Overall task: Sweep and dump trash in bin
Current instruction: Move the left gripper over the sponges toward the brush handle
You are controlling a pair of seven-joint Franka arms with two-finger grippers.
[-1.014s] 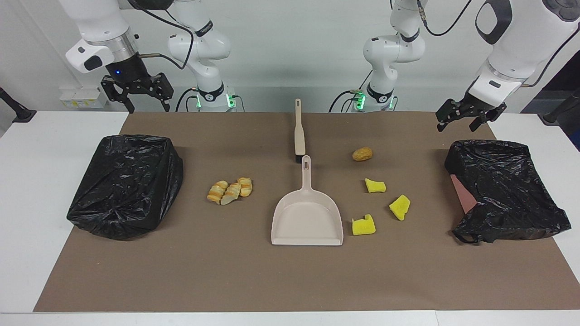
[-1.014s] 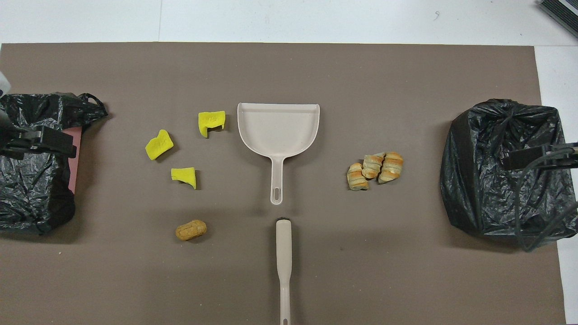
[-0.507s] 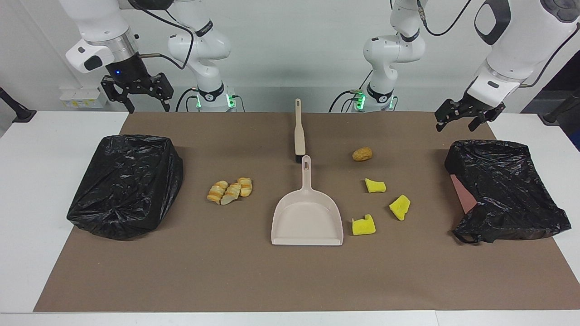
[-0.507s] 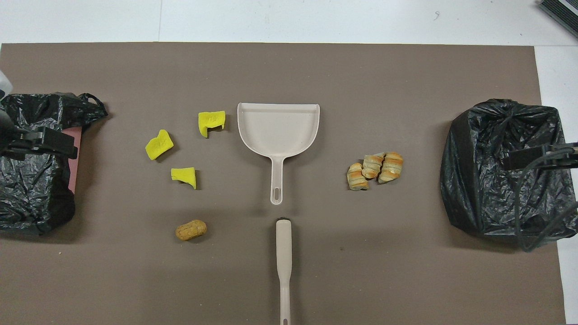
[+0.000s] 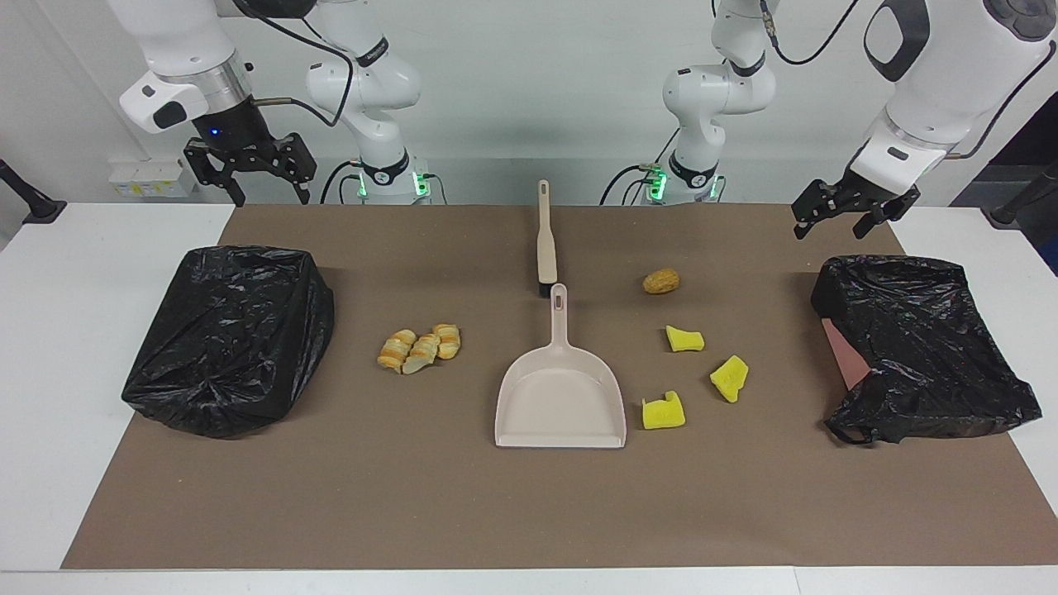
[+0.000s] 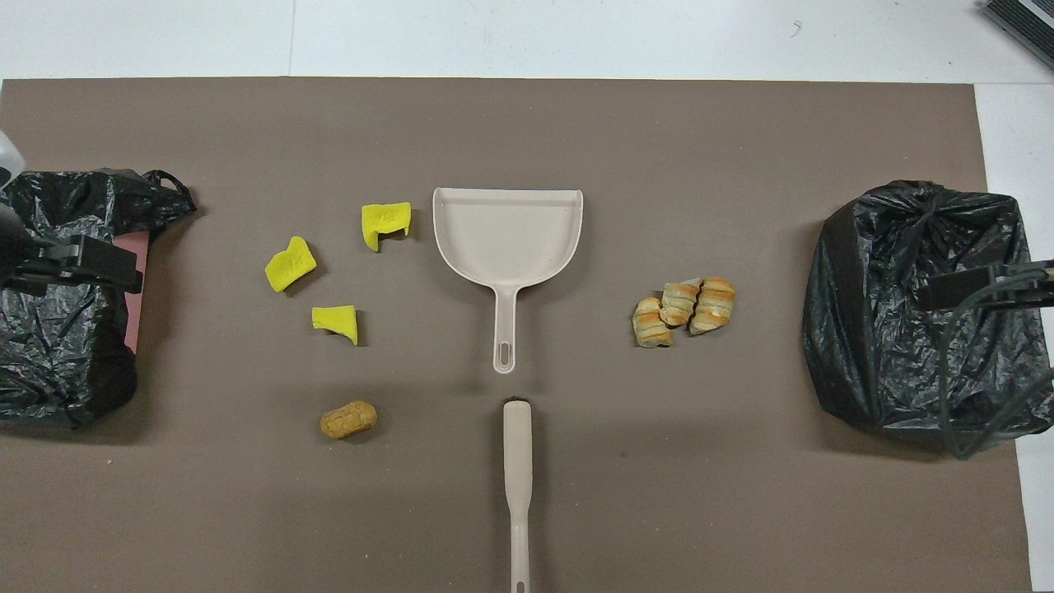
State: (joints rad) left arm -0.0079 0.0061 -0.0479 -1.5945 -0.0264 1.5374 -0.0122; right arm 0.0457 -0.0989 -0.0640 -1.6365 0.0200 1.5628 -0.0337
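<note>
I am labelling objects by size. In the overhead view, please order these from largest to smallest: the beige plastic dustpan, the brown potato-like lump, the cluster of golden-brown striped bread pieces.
1. Beige plastic dustpan, clearly the largest.
2. Cluster of golden-brown striped bread pieces.
3. Brown potato-like lump, the smallest.

All three lie flat on the brown mat, so the order seems reliable.

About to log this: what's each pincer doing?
Left pincer: open, empty, above the black bin.
Right pincer: open, empty, waiting.

sponge chunks (image 5: 684,339) 3; bread pieces (image 5: 419,347) 3; potato lump (image 5: 661,281) 1; dustpan (image 5: 560,395) 1; brush (image 5: 545,240) 1; bins (image 5: 231,335) 2
</note>
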